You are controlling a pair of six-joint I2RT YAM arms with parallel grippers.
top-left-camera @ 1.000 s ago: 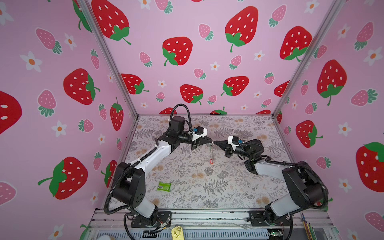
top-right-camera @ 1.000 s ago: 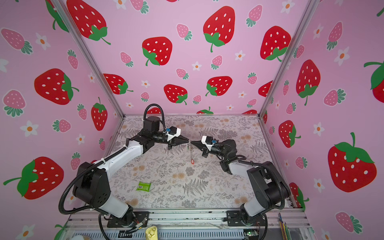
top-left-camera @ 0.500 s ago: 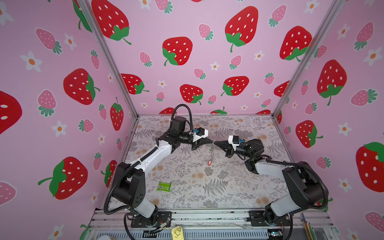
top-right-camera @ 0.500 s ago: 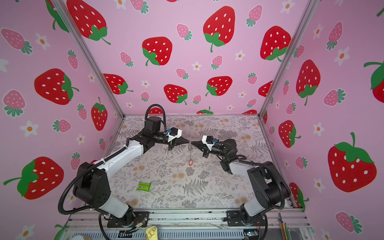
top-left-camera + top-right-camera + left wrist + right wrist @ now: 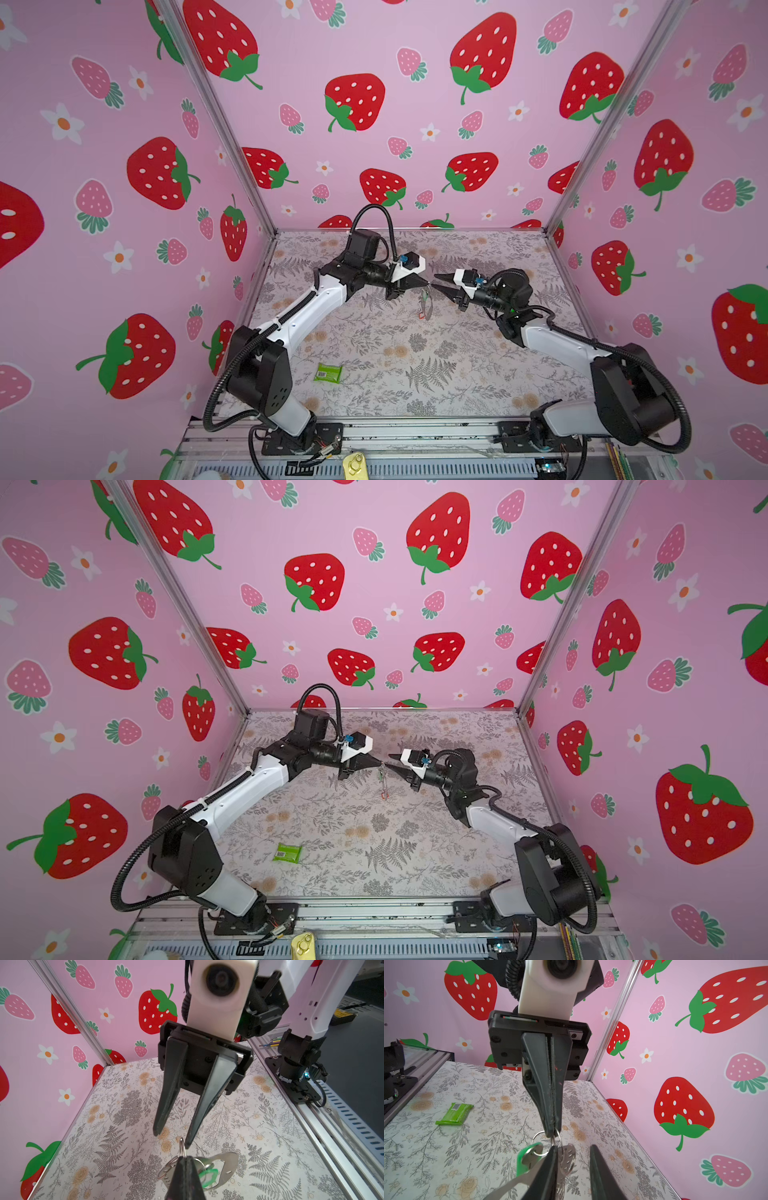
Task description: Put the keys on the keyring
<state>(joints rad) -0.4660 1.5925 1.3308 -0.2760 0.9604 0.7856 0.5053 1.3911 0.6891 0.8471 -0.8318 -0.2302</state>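
Observation:
My left gripper [image 5: 184,1158] is shut on the keyring [image 5: 182,1148], a silver ring, and holds it above the middle of the table. From the ring hang a green-headed key [image 5: 527,1157] and a silver perforated tag [image 5: 566,1157]. In both top views the bunch [image 5: 424,305] dangles below the left gripper [image 5: 424,284], with a bit of red [image 5: 384,798] at its lower end. My right gripper [image 5: 573,1147] faces it tip to tip, open, its fingers [image 5: 600,1174] at the ring above the silver tag and gripping nothing.
A green packet with a barcode label [image 5: 328,372] lies on the floral table [image 5: 415,374] near the left arm's base. Pink strawberry walls close the back and both sides. A metal rail [image 5: 415,432] carries the arm bases along the front edge.
My right gripper was shut at the ring and has opened. The left gripper has closed fully, so the bunch now hangs from it alone. Both grippers have barely moved, but my right arm's elbow has swung outward.

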